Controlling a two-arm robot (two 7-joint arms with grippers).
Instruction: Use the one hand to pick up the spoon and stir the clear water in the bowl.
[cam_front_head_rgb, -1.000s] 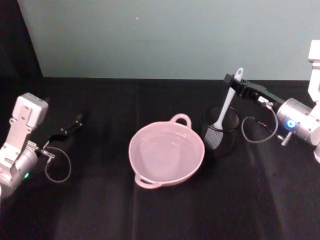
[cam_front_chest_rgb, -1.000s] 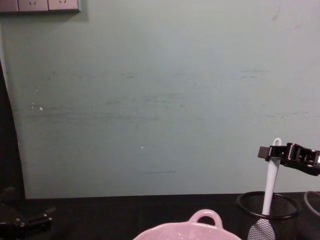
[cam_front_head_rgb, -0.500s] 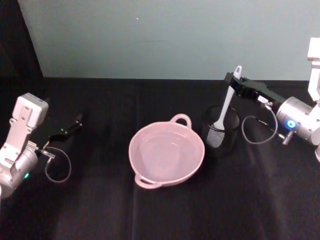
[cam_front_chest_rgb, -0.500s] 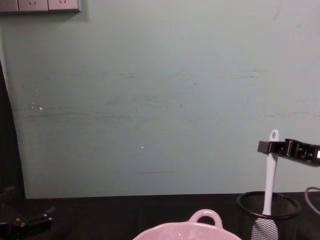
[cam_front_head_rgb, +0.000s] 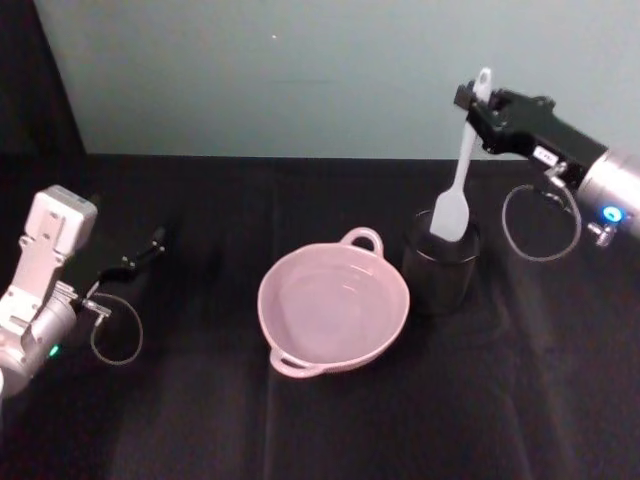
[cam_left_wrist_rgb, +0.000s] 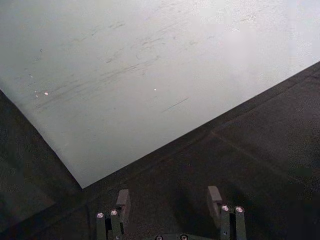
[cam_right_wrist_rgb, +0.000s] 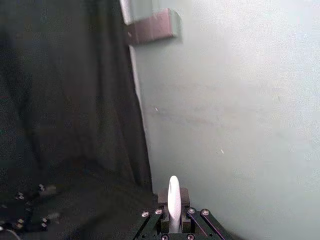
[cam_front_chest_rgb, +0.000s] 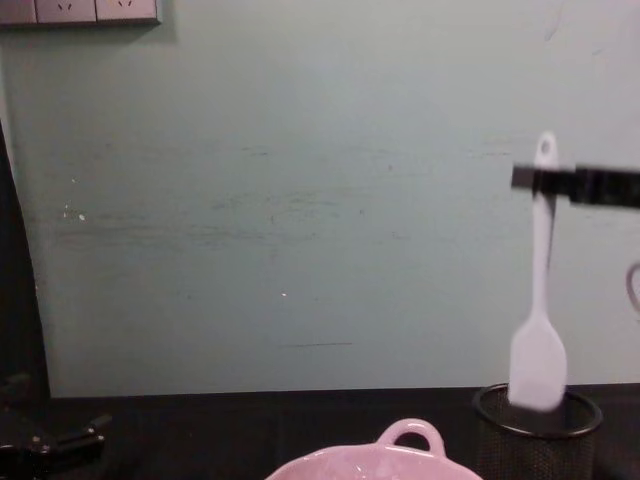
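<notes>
Since a second ago the right tool (cam_front_head_rgb: 478, 100) has risen. It has drawn the spoon (cam_front_head_rgb: 462, 172) up out of the cup (cam_front_head_rgb: 438, 278), so the scoop now hangs at the cup's rim rather than deep inside.

Nearest the robot, the bowl (cam_front_head_rgb: 275, 320) sits on the table (cam_front_head_rgb: 300, 430) with nothing dipped in it. Well to the bowl's left, the left tool (cam_front_head_rgb: 150, 245) lies idle low over the table. In its wrist view, the left tool's fingers (cam_left_wrist_rgb: 123, 200) are spread with nothing between them.

The cup stands just right of the bowl. Above the cup the spoon hangs nearly upright, scoop down. The right tool is clamped tight on the handle just under its holed end, up and to the right of the bowl.

The pick-up looks done, and the scoop is all but clear of the cup. What is left, by my reading, is to carry the spoon left over the bowl, lower the scoop into the water and stir. No stirring has begun.
</notes>
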